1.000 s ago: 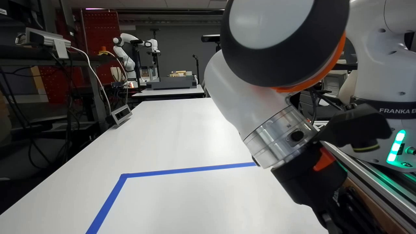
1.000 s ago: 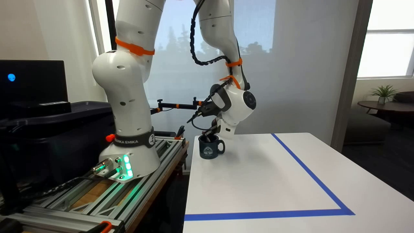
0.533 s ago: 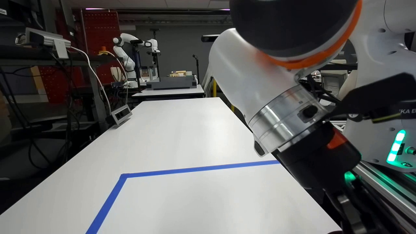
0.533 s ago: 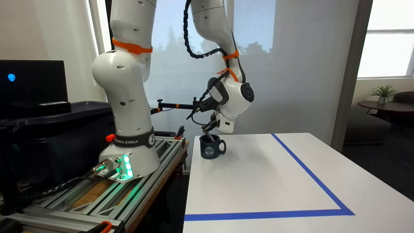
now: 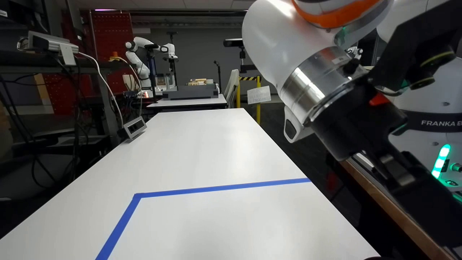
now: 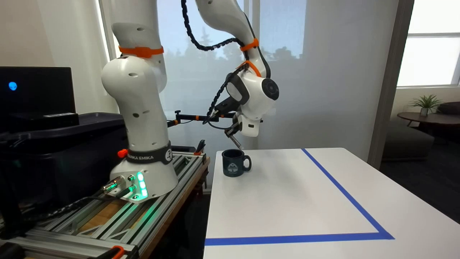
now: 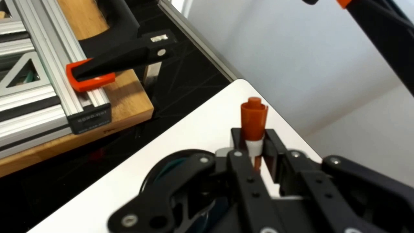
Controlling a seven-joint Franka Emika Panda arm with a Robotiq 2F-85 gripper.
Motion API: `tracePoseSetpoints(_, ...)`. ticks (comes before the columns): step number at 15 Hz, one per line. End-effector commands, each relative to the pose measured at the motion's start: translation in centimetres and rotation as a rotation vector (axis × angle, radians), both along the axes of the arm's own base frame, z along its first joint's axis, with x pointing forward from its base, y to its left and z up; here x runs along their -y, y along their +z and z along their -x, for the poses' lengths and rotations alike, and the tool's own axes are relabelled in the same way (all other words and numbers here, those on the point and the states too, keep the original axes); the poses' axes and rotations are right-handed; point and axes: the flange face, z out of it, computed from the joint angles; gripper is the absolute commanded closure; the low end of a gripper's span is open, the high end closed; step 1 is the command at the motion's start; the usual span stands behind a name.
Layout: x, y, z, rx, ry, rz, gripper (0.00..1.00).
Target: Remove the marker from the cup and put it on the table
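The marker, with an orange cap (image 7: 254, 119) and a white body, is between the fingertips of my gripper (image 7: 254, 142) in the wrist view. The gripper is shut on it. In an exterior view the gripper (image 6: 230, 132) holds the tilted marker (image 6: 236, 141) just above the cup's rim, outside the cup. The dark mug-like cup (image 6: 233, 165) stands upright on the white table (image 6: 287, 201), near the table's edge, handle to the right. In the wrist view the cup's rim (image 7: 173, 155) shows partly behind the gripper. The table also shows in an exterior view (image 5: 216, 151).
Blue tape (image 6: 298, 239) marks a corner on the table. The metal-railed robot base (image 6: 143, 230) stands beside the table, with a gap between. An orange-and-black clamp (image 7: 93, 74) sits on the base. A small grey box (image 5: 134, 127) sits at the table's left edge.
My gripper has risen from the cup's mouth and lifted the marker up out of the cup. The cup has shifted very slightly and stays upright on the table.
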Motion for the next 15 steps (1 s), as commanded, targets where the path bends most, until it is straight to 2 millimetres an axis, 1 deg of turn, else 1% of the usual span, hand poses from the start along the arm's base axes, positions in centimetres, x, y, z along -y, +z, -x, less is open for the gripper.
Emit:
tracePoseSetpoints(1, -0.3, 2.1, -1.5, 0.075, -0.056, 0.041, 0.95)
tracePoseSetpoints(2, 0.7, 2.5, -0.4, 0.093, -0.069, 0.058, 0.95)
tracePoseSetpoints(3, 0.5, 2.4, -1.1, 0.104, -0.077, 0.076, 0.95)
tracePoseSetpoints(4, 0.1, 2.2, -2.2, 0.12, -0.086, 0.1, 0.95)
tracePoseSetpoints(11, 1.1, 0.6, -3.5, 0.221, -0.142, 0.266, 0.95)
tracePoseSetpoints(15, 1.8, -0.8, -4.0, 0.258, -0.15, 0.354, 0.95)
